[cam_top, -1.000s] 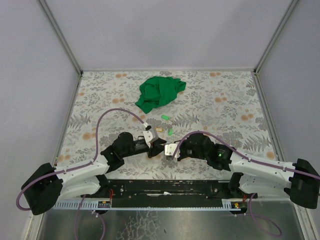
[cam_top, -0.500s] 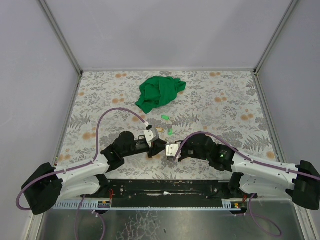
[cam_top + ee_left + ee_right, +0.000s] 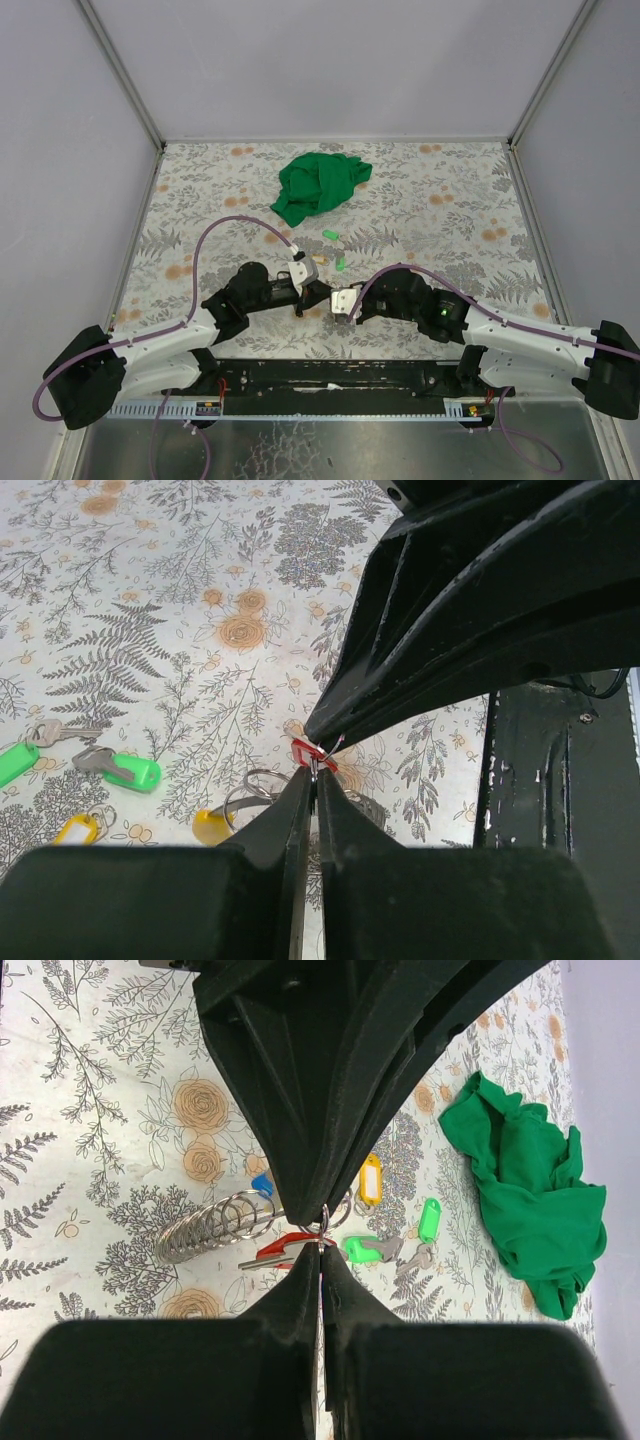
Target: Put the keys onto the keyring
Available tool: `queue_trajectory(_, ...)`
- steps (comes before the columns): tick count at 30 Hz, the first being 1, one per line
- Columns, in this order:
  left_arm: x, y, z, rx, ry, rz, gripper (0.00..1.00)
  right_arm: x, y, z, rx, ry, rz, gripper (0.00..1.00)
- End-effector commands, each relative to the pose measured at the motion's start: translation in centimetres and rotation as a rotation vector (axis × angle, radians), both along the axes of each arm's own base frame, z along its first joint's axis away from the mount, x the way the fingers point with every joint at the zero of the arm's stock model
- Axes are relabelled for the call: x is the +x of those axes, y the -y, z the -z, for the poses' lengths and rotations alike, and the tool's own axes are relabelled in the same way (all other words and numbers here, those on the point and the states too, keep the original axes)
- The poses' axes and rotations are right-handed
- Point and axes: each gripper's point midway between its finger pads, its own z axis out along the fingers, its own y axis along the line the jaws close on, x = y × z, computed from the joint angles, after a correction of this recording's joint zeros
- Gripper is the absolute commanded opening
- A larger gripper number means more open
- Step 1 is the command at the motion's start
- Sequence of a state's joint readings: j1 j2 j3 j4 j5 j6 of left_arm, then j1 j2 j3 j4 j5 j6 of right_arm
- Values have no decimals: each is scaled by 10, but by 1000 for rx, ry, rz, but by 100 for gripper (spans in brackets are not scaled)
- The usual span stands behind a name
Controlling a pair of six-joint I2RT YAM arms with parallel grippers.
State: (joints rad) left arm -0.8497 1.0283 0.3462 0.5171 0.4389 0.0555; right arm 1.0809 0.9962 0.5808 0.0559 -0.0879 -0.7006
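Left tool point(image 3: 312, 783): pressed together on the small red-tagged metal key point(image 3: 303, 750).
Right tool point(image 3: 321, 1253): pinching the thin silvery wire keyring point(image 3: 321, 1222).
Technique: hold the ring steady and ease the key's hole onto the wire end.

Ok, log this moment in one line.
left gripper: shut, at red key | right gripper: shut, tip to tip with left | green keys: loose on table

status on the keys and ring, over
Left claw and right claw shut, tips together pinching the red-tagged metal key. Silvery coiled wire keyring lies beside it. Nothing blocking.
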Motion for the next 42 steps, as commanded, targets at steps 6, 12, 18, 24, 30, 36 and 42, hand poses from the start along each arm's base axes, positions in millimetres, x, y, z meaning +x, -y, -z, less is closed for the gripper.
queue_trajectory(6,19,-8,-24,-89,39,-130,0,5,0,-26,75,52,36,0)
queue_trajectory(12,26,-17,-45,-228,27,-221,0,2,-3,-10,50,21,33,0)
queue_trajectory(18,35,-26,-51,-315,17,-304,0,-3,-6,-2,46,8,18,0)
queue_trajectory(24,39,-30,-55,-372,6,-340,0,-4,-7,8,40,-4,18,0)
queue_trajectory(30,42,-32,-55,-442,-30,-368,0,-8,-18,18,53,-24,-14,0)
queue_trajectory(36,43,-33,-53,-503,-71,-385,0,-11,-31,15,87,-8,-38,0)
queue_trajectory(42,40,-33,-49,-505,-84,-378,0,-3,-28,-2,106,62,-16,0)
